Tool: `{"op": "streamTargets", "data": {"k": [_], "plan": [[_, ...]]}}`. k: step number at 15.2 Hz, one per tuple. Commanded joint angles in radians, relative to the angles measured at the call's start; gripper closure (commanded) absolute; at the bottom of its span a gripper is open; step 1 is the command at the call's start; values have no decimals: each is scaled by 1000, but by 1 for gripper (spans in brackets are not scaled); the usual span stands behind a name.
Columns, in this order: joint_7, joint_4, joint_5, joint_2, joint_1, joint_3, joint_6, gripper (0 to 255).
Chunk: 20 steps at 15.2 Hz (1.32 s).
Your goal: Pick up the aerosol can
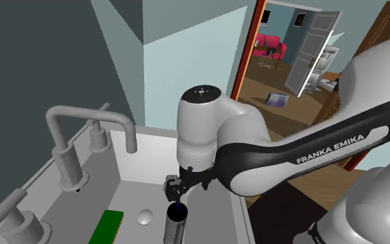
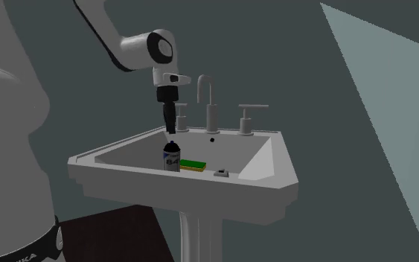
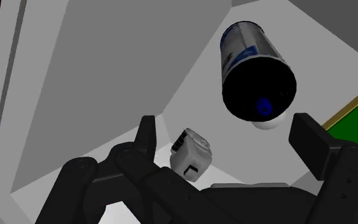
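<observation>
- The white pedestal sink (image 2: pixel 126 176) is the biggest thing here, and its basin lies open beneath me.
- My white arm (image 1: pixel 255 149) reaches in over the basin from the shoulder view's right and bends down at the wrist.
- The grey faucet (image 2: pixel 206 93) stands at the back rim between two handles.
- My gripper (image 3: pixel 229 132) points straight down into the basin. My two black fingers (image 3: pixel 147 137) stand apart and touch nothing.
- The aerosol can (image 3: pixel 250 63) stands upright on the basin floor right under me, just below my fingertips. Looking along my fingers, I see it in the gap between them but lower. It has a dark top with a blue nozzle and a blue-and-white label.
- A flat green pad (image 2: pixel 194 164) lies on the basin floor just beside the can.
- A small round white knob (image 1: pixel 145 216) sits on the basin floor between the pad and the can.
- A small white-and-grey object (image 3: pixel 190 153) lies in the basin, and I cannot tell what it is.
</observation>
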Motion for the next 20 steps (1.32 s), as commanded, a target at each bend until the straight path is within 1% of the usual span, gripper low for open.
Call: {"op": "streamTargets", "data": {"k": [1, 2, 3, 10, 12, 13, 20], "plan": [[119, 49, -108, 120, -18, 44, 26, 0], [180, 77, -169, 182, -14, 55, 30, 0], [226, 99, -215, 230, -3, 55, 31, 0], [302, 75, -315, 320, 30, 19, 105, 0], [309, 74, -324, 327, 33, 15, 111, 0], [308, 71, -321, 324, 33, 17, 111, 255], [306, 66, -319, 321, 31, 17, 115, 255]]}}
